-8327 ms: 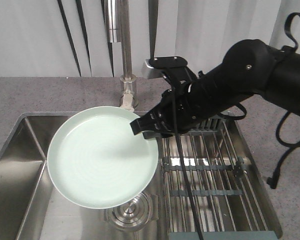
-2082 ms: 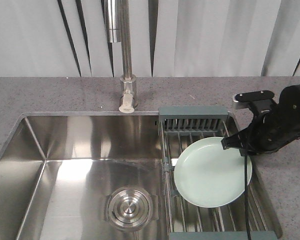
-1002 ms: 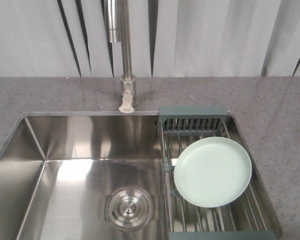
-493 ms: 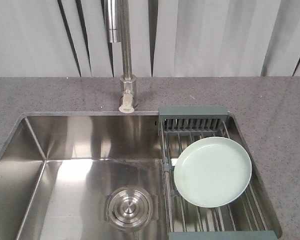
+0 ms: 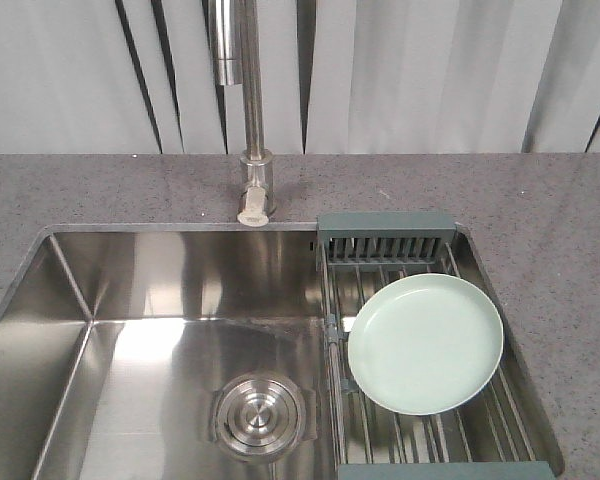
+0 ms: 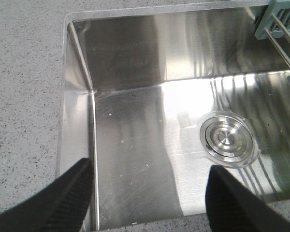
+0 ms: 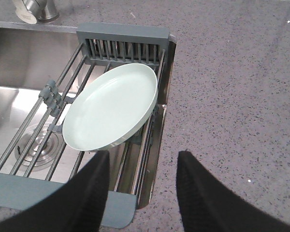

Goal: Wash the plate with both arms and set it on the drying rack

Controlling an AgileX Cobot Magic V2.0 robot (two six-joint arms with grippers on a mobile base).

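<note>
The pale mint-green plate (image 5: 425, 343) lies on the rods of the drying rack (image 5: 385, 232) at the sink's right side; it also shows in the right wrist view (image 7: 111, 106), resting tilted on the rack (image 7: 123, 34). No arm shows in the front view. My right gripper (image 7: 142, 166) is open and empty, above the rack's near right corner and the counter, apart from the plate. My left gripper (image 6: 150, 181) is open and empty, above the sink's near left part.
The steel sink (image 5: 150, 300) has a round drain (image 5: 260, 412), which also shows in the left wrist view (image 6: 227, 137). A tall faucet (image 5: 250, 110) stands behind it. Speckled grey counter (image 5: 550, 220) surrounds the sink.
Eight seconds ago the right gripper held the plate over the sink; two seconds ago it set it on the rack. Since one second ago the arm is out of view and the plate rests still.
</note>
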